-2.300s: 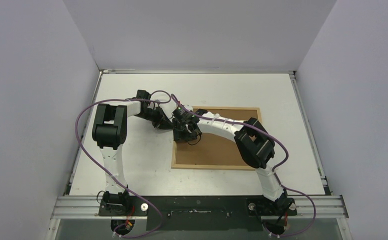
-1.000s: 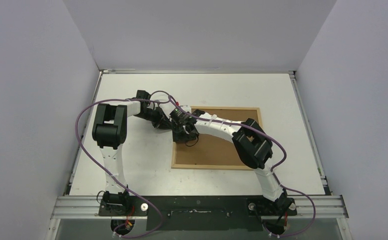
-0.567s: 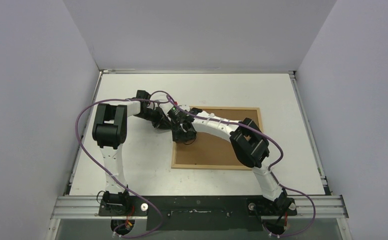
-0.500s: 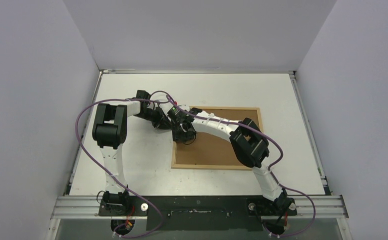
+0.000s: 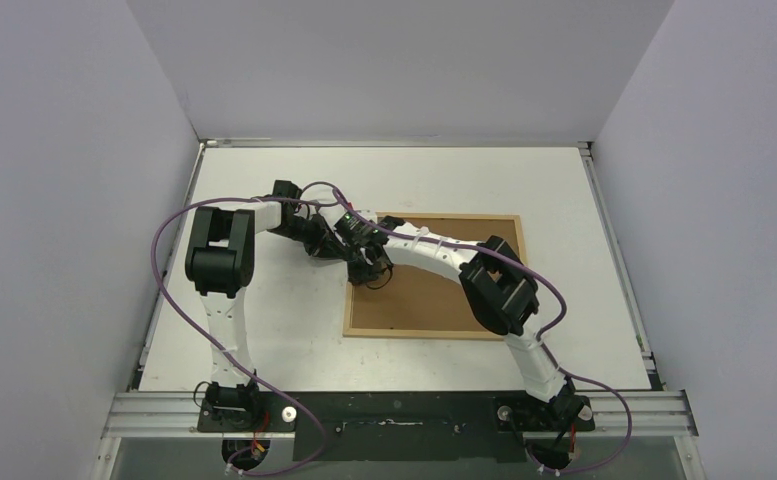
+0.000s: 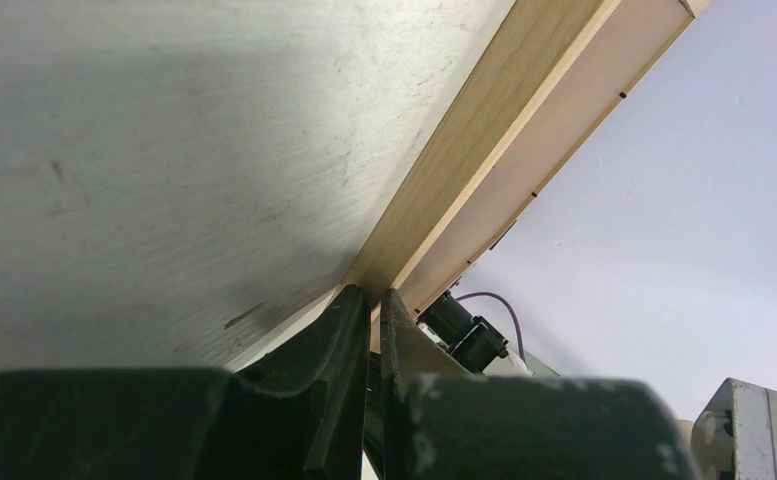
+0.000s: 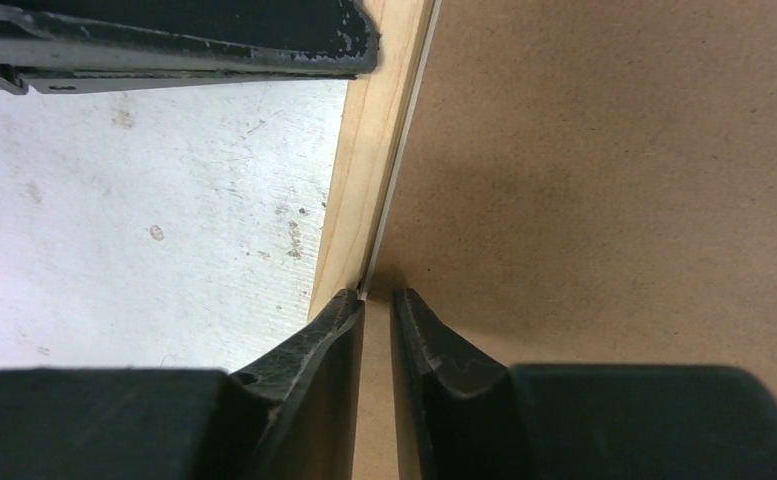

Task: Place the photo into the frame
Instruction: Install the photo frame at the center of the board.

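The left gripper (image 6: 372, 292) is seen pinched shut on the frame (image 6: 464, 140)'s left rail. At the seam by the backing panel (image 7: 604, 200), the right gripper (image 7: 377, 293) is nearly closed; any grip can't be told. The thin white edge there, probably the photo (image 7: 392, 175), should be tucked in slowly, with the rail held down.

the frame (image 5: 414, 334) lies flat on the table (image 5: 264, 330), right of centre, the backing panel (image 5: 414, 300) inside it. at its left rail the left gripper (image 6: 372, 297) sits outside, the right gripper (image 7: 376, 298) just inside over the panel.
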